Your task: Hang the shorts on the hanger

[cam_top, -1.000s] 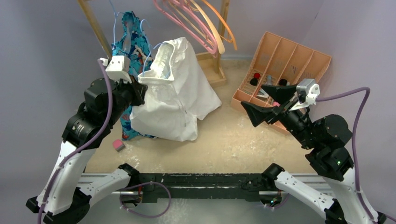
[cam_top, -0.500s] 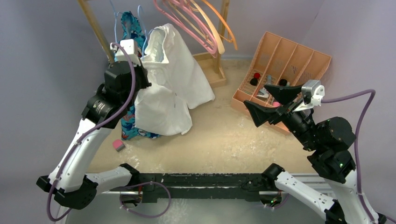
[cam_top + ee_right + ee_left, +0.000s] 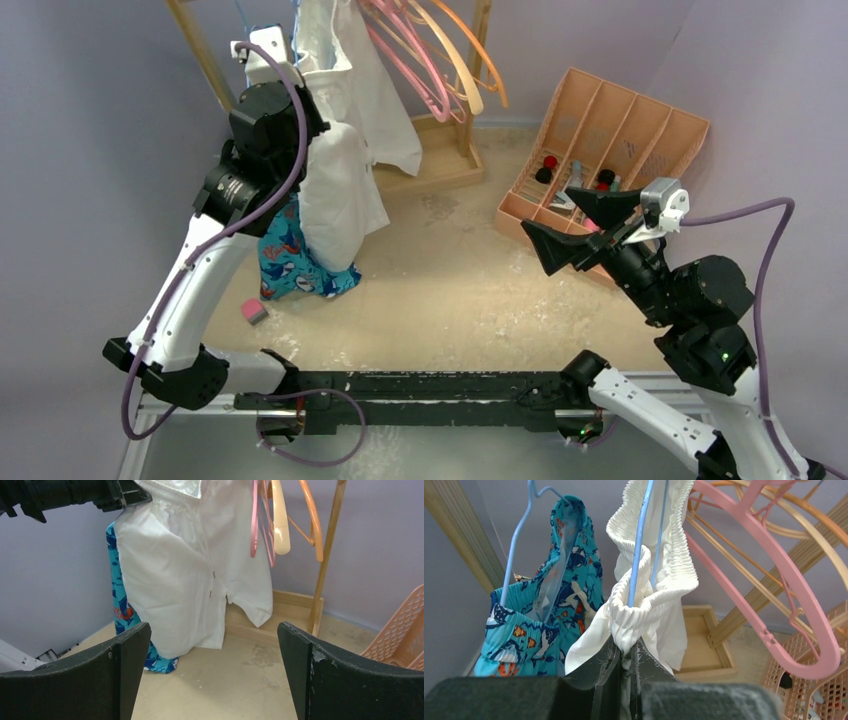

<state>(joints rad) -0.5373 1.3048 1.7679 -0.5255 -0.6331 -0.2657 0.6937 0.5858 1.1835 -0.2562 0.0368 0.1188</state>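
The white shorts [image 3: 345,150] hang high at the back left, clear of the table, in front of the wooden rack. My left gripper [image 3: 626,647] is shut on their gathered waistband [image 3: 644,605] from below. The thin light-blue hanger [image 3: 636,565] runs up through the waistband opening, with the elastic bunched around its arm. In the right wrist view the shorts [image 3: 185,580] hang full length with the drawstring down the middle. My right gripper [image 3: 572,228] stands wide open and holds nothing over the right of the table, pointing at the shorts [image 3: 214,627].
A blue shark-print garment [image 3: 295,255] hangs on another light-blue hanger [image 3: 519,535] just left of the shorts. Pink hangers [image 3: 420,60] and an orange hanger [image 3: 475,50] hang on the rack to the right. A peach divided basket [image 3: 640,130] stands at right. A pink block [image 3: 253,311] lies near the left arm.
My left arm has raised the shorts up and back toward the rack; their hem has left the table and they hang free. The right gripper has barely shifted.
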